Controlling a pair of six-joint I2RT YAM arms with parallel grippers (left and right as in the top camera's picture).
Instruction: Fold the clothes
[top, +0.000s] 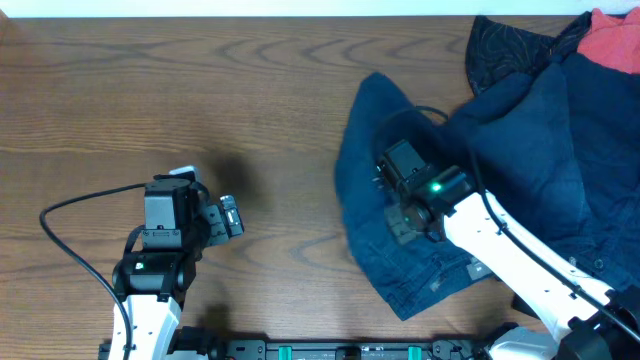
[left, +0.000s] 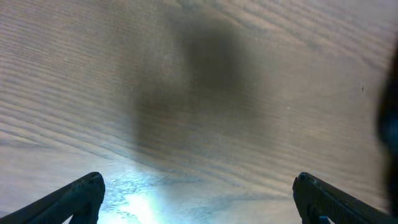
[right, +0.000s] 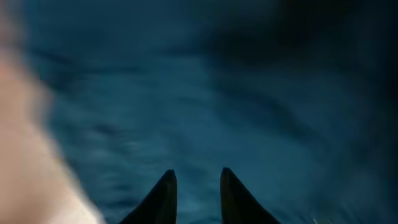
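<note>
Right gripper (right: 198, 175) above the navy garment (top: 365, 170), jaws nearly together, grip unclear. Left gripper (left: 199, 183) well left of it, jaws wide apart.

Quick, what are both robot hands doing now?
Left gripper: open, holding nothing.
Right gripper: low over the navy garment, view blurred; cannot be told.
</note>
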